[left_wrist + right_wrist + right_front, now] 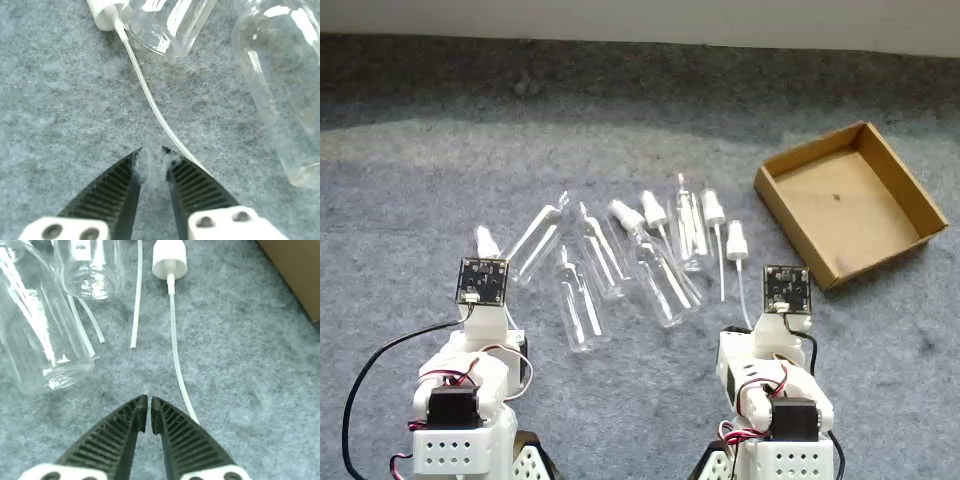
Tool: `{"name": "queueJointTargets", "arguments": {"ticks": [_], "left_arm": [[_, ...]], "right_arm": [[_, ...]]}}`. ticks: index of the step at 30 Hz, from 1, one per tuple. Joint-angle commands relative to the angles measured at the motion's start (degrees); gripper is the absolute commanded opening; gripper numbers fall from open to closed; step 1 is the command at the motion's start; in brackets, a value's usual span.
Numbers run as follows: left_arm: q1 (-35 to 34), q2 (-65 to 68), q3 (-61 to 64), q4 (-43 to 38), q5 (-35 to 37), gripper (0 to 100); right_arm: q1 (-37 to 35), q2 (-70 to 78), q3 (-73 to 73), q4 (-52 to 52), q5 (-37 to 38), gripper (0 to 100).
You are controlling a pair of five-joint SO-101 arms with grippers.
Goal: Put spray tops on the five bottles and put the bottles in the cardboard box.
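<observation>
**Clear plastic lying loose, caps still to be fitted**

Five clear bottles (660, 280) are seen lying on their sides on the grey carpet (420, 180) at the centre of the high view. The white spray tops (736, 242) are scattered among them and to their right and left. The cardboard box (850, 205) is set at the upper right, apart from the cluster, and nothing is held in it.

The left gripper (152, 150) is held low over the carpet with a narrow gap between its jaws and nothing in them. A thin tube (150, 100) runs just beside one jaw. The right gripper (149, 399) is all but closed and empty, and a second tube (175, 340) passes close beside it.

The tubes are judged the weak point: one could be pinned or kinked by a jaw lowered carelessly. The bottles lie close together, so one nudged could be rolled into its neighbours. Their slick round walls could also be squeezed out of a pinch.
</observation>
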Motion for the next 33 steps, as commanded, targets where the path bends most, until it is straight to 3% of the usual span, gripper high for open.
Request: {"name": "queueJointTargets", "arguments": {"ticks": [1,25,33], "left_arm": [[0.9,-0.5,1.2,0.3,-0.4,1],[0.9,-0.5,1.2,0.3,-0.4,1],[0.9,-0.5,1.2,0.3,-0.4,1]], "right_arm": [[0.4,-0.9,8.7,1.1,0.6,0.4],[0.5,-0.9,8.7,0.5,0.9,0.4],[0.7,-0.9,8.6,-10.7,0.9,0.4]]}}
